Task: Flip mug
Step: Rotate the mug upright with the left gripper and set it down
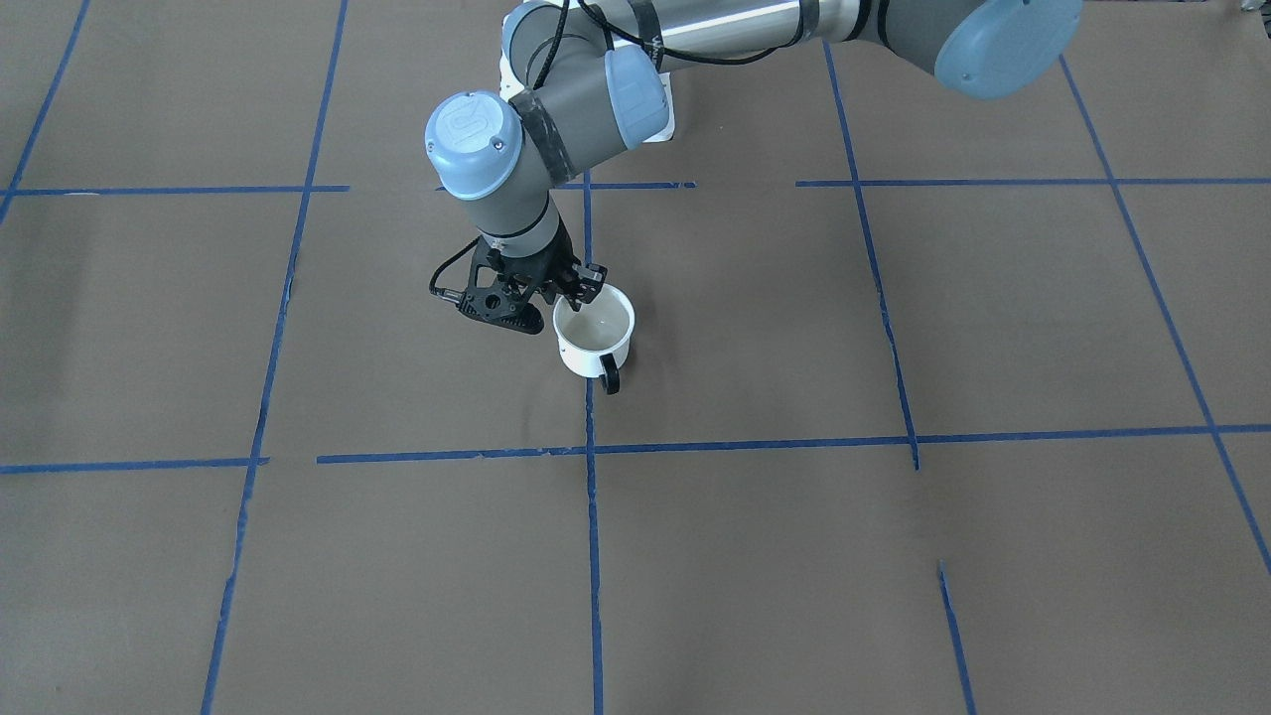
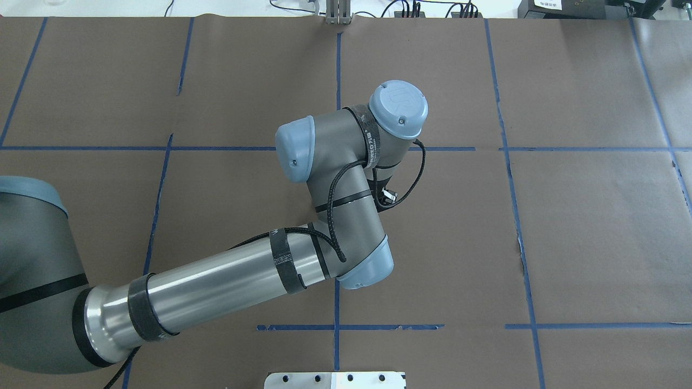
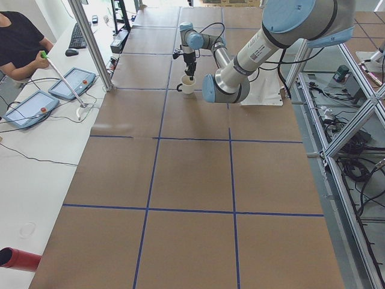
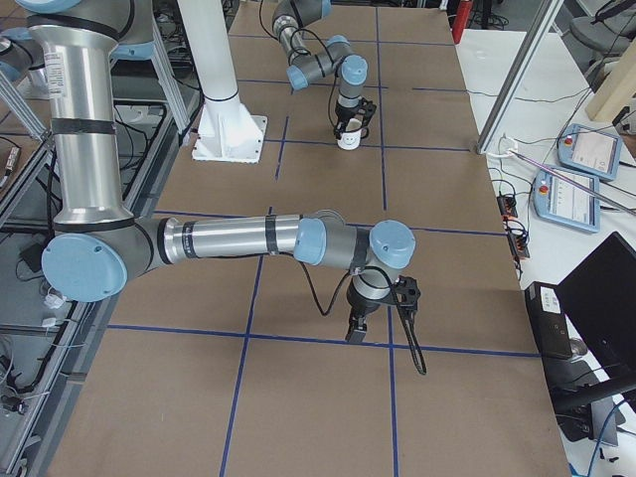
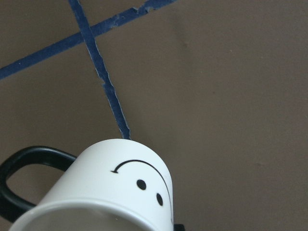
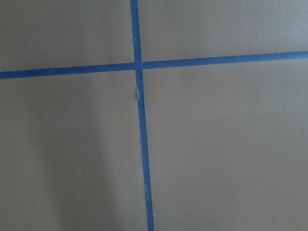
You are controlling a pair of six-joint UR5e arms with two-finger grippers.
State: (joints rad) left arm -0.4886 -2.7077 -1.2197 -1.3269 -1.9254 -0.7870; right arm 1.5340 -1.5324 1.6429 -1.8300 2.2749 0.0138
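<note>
The white mug (image 1: 594, 338) stands mouth up on the brown paper, its black handle (image 1: 608, 379) pointing away from the robot. My left gripper (image 1: 576, 296) comes down from above and is opening at the mug's rim on the robot's side. In the left wrist view the mug (image 5: 110, 192) fills the lower left, with the smiley face and the handle (image 5: 24, 163) showing. The overhead view hides mug and gripper under the left wrist. The mug is small in the side views (image 3: 187, 86) (image 4: 348, 140). My right gripper (image 4: 356, 333) hangs over a tape crossing far from the mug; I cannot tell its state.
Blue tape lines (image 1: 593, 556) divide the brown table into squares. An operator (image 3: 18, 42) sits by tablets (image 3: 72, 83) at a side table. A white arm base plate (image 4: 231, 139) stands on the robot's side of the table. A red cylinder (image 3: 15, 259) lies on the side table.
</note>
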